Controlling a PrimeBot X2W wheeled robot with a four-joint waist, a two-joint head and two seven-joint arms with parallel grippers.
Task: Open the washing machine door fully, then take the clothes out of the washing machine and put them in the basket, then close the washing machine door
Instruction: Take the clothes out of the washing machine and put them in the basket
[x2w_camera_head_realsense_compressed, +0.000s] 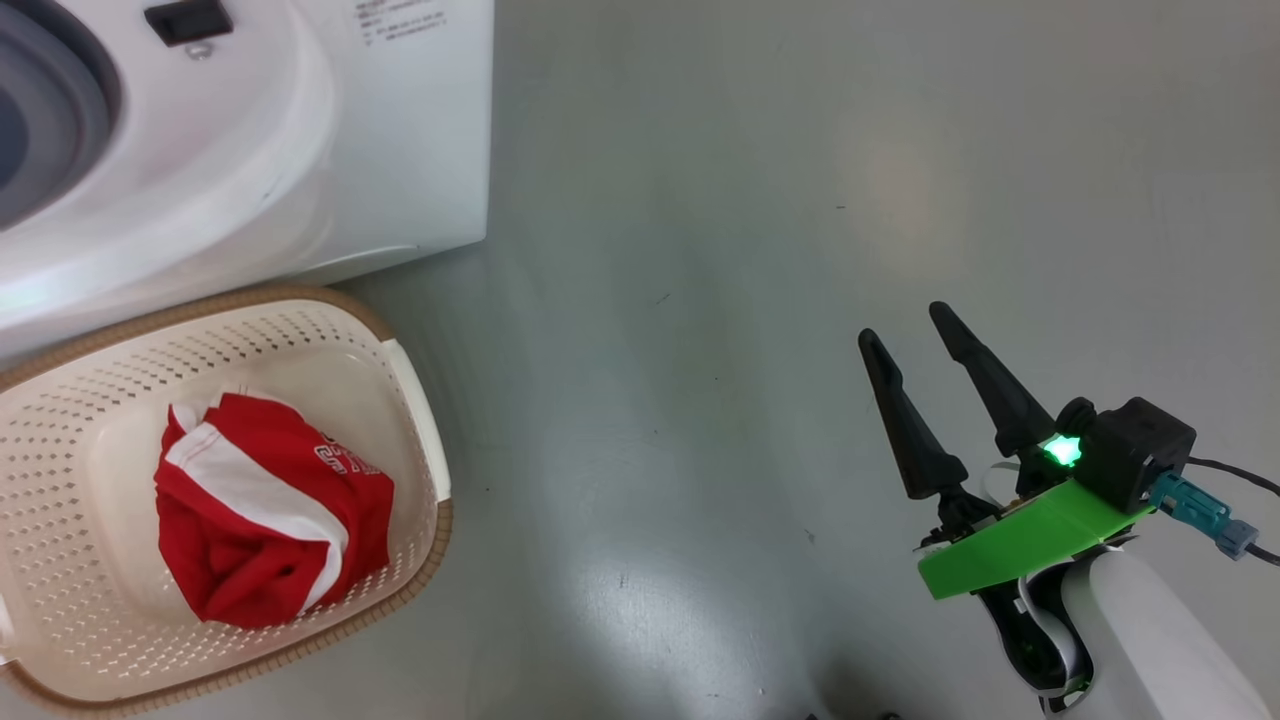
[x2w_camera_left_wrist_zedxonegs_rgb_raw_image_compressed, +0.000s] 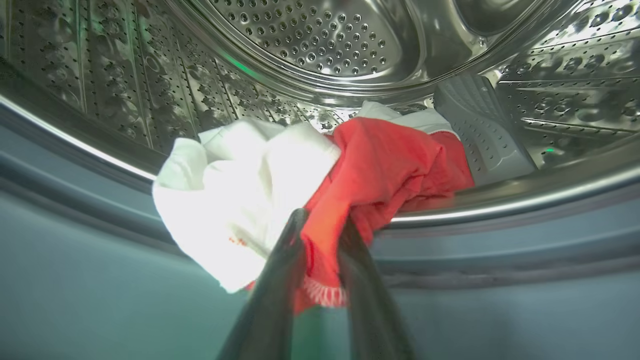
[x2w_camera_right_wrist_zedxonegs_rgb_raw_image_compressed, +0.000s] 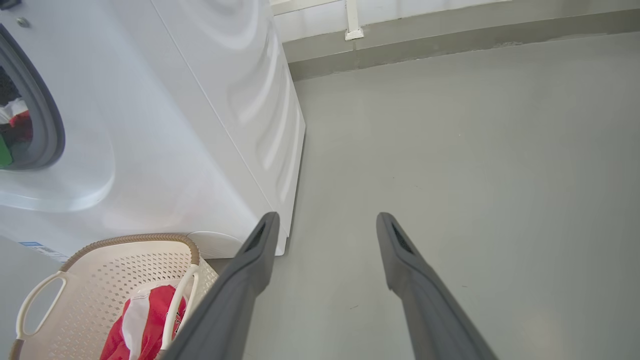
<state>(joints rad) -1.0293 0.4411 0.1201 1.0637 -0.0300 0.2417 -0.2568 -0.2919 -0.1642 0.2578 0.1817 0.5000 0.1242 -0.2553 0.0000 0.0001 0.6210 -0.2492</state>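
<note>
My left gripper (x2w_camera_left_wrist_zedxonegs_rgb_raw_image_compressed: 324, 222) is shut on the clothes (x2w_camera_left_wrist_zedxonegs_rgb_raw_image_compressed: 380, 165), a red and white bundle lying over the lip of the steel drum (x2w_camera_left_wrist_zedxonegs_rgb_raw_image_compressed: 320, 45). Red fabric is pinched between its two dark fingers. Another red and white garment (x2w_camera_head_realsense_compressed: 260, 510) lies in the cream basket (x2w_camera_head_realsense_compressed: 425, 420), which stands on the floor against the front of the white washing machine (x2w_camera_head_realsense_compressed: 300, 130). My right gripper (x2w_camera_head_realsense_compressed: 904, 325) hangs open over bare floor, well to the right of the basket, with nothing between its fingers (x2w_camera_right_wrist_zedxonegs_rgb_raw_image_compressed: 250, 270). The washing machine door is out of view.
The grey rubber gasket (x2w_camera_left_wrist_zedxonegs_rgb_raw_image_compressed: 100, 275) rings the drum opening below the bundle. A grey paddle (x2w_camera_left_wrist_zedxonegs_rgb_raw_image_compressed: 480, 125) stands in the drum right of the clothes. Grey floor (x2w_camera_head_realsense_compressed: 750, 300) stretches right of the washer toward a wall base (x2w_camera_right_wrist_zedxonegs_rgb_raw_image_compressed: 450, 45).
</note>
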